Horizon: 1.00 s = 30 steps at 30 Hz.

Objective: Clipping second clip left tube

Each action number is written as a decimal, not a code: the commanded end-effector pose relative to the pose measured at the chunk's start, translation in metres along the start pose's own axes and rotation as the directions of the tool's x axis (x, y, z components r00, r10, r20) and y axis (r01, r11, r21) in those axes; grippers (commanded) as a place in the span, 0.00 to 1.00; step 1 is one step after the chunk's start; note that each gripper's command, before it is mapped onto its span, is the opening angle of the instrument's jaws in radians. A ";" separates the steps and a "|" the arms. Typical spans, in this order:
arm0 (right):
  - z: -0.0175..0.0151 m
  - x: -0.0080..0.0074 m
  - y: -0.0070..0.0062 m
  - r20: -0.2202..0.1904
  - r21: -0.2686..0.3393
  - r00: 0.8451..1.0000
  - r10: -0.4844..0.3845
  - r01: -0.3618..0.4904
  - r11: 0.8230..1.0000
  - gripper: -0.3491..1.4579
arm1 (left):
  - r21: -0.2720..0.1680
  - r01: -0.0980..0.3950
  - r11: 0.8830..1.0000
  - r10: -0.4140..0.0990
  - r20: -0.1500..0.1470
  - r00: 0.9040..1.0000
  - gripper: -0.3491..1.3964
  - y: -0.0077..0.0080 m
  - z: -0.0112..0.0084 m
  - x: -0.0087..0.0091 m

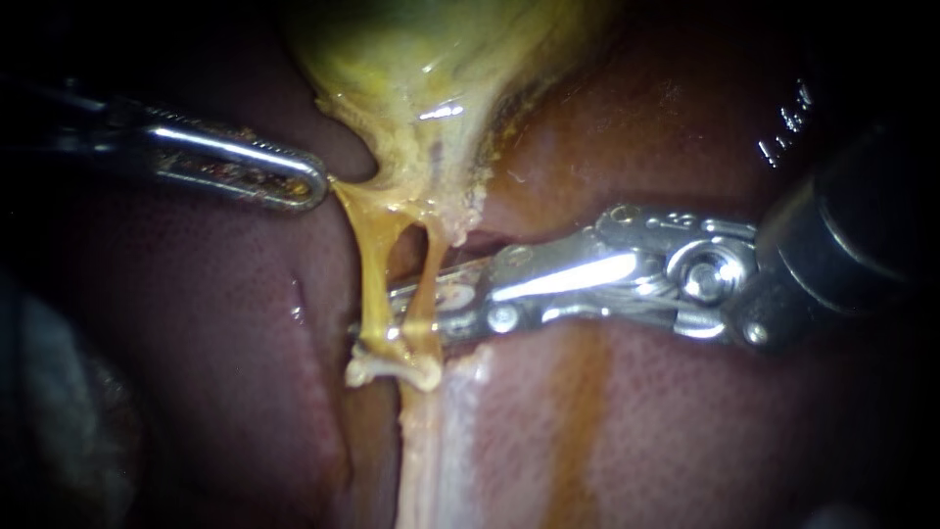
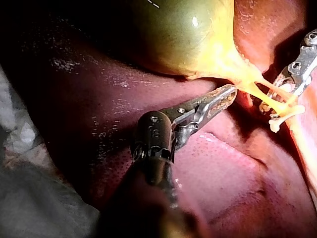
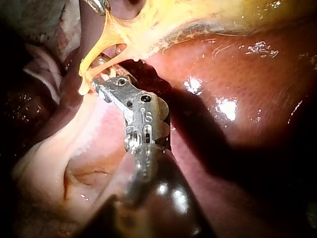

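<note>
Endoscope close on the tubes, wrist cameras set farther back (from opposite sides), same tubes shared

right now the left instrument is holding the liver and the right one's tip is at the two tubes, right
No: the left instrument holds the gallbladder by its neck, not the liver, as the endoscope view shows. The right instrument does have its tip at the two tubes.

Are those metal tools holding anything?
The left instrument pinches the yellow tissue at the narrow end of the gallbladder. The right instrument reaches across the tubes; whether it holds them cannot be told.
</note>
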<state>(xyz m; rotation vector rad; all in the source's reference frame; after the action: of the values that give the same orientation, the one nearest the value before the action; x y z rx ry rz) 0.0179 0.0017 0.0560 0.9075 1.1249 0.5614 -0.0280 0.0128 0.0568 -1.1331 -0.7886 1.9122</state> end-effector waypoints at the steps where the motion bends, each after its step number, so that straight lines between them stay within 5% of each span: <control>1: 0.0000 0.0000 0.0000 0.000 0.000 1.000 0.000 0.000 1.000 0.21 | 0.000 0.000 1.000 0.000 0.000 1.000 0.00 0.0000 0.0000 0.0000; 10: 0.0001 -0.0013 0.0019 0.019 -0.016 1.000 0.004 -0.004 1.000 0.30 | 0.000 0.000 1.000 0.000 0.000 1.000 0.00 0.0000 0.0000 0.0000; 13: -0.0003 -0.0018 0.0028 0.055 -0.045 0.998 0.002 0.000 0.999 0.31 | 0.000 0.000 1.000 0.000 0.000 1.000 0.00 -0.0001 0.0000 0.0000; 19: -0.0016 -0.0022 0.0047 0.054 -0.123 0.999 0.002 0.004 0.992 0.32 | -0.001 -0.001 1.000 0.001 0.000 1.000 0.00 -0.0004 -0.0001 -0.0001; 30: -0.0050 -0.0036 0.0052 0.097 -0.149 0.995 -0.017 0.032 0.988 0.36 | -0.002 -0.001 1.000 0.001 0.001 1.000 0.00 -0.0005 -0.0003 -0.0001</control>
<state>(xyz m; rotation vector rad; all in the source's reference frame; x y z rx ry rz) 0.0119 0.0034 0.0616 0.7776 0.9908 0.5621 -0.0275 0.0129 0.0572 -1.1338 -0.7898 1.9132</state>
